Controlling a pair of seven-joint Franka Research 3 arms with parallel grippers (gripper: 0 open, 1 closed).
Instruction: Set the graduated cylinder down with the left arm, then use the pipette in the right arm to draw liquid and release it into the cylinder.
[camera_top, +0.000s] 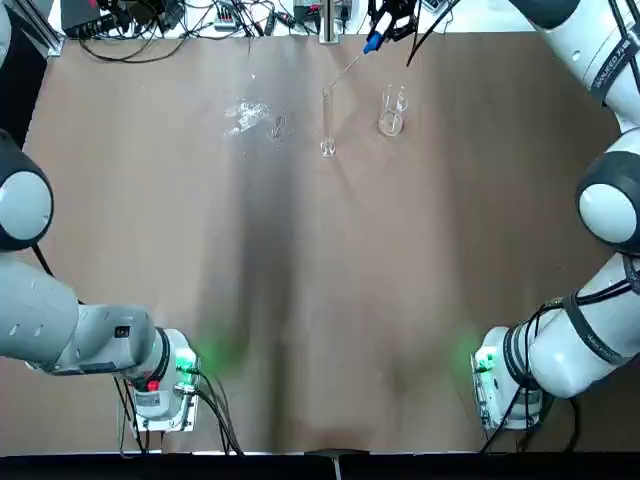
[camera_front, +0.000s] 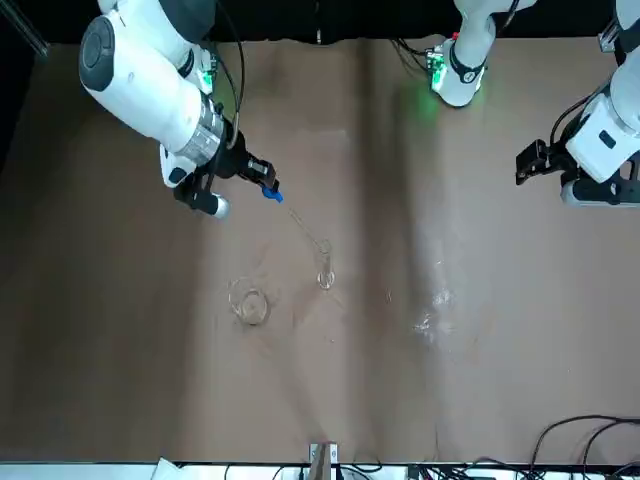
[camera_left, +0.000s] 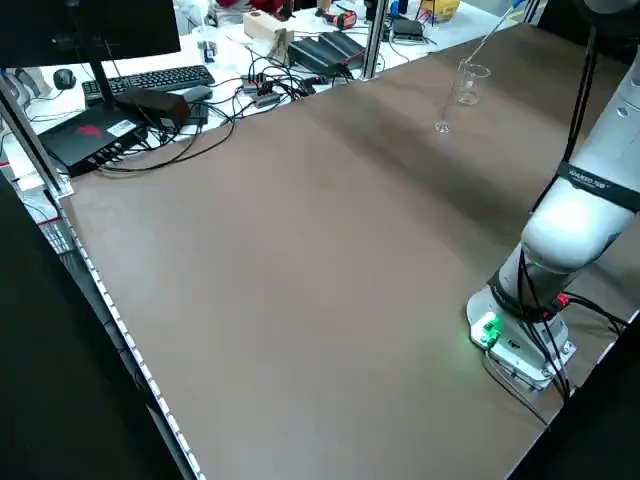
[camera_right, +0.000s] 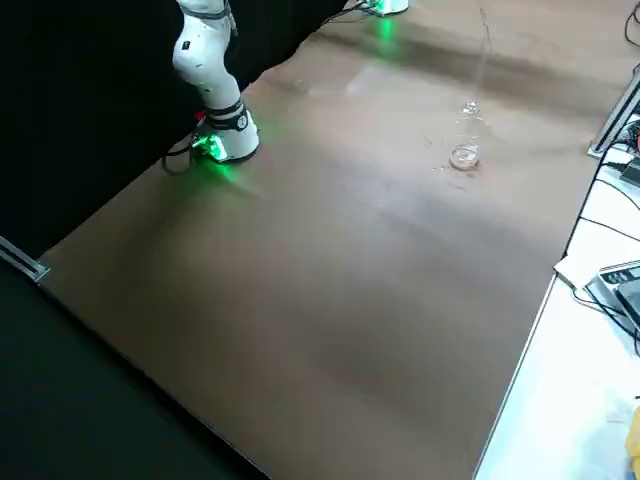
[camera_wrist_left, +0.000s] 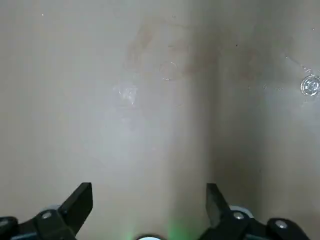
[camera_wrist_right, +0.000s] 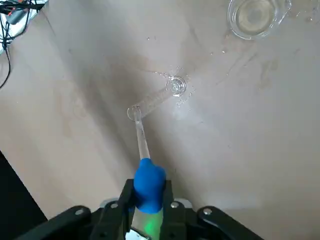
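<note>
Cylinder: one (camera_top: 327, 118), upright on the table (camera_top: 300, 250), its foot down.
Pipette: one (camera_wrist_right: 142, 137), tilted, its tip at the cylinder's mouth; whether the tip is inside, I cannot tell.
Bulb: one, blue (camera_wrist_right: 149, 186), at the pipette's upper end.
Right gripper: one (camera_wrist_right: 149, 192), beyond the cylinder's mouth on the right arm's side, two fingers closed around the bulb.
Left gripper: one (camera_front: 528, 162), above the table on the left arm's side, well apart from the cylinder, two fingers spread wide, holding nothing.
Beaker: one (camera_top: 392, 112), near the cylinder, on the right arm's side.
Arms: two, one per gripper.
</note>
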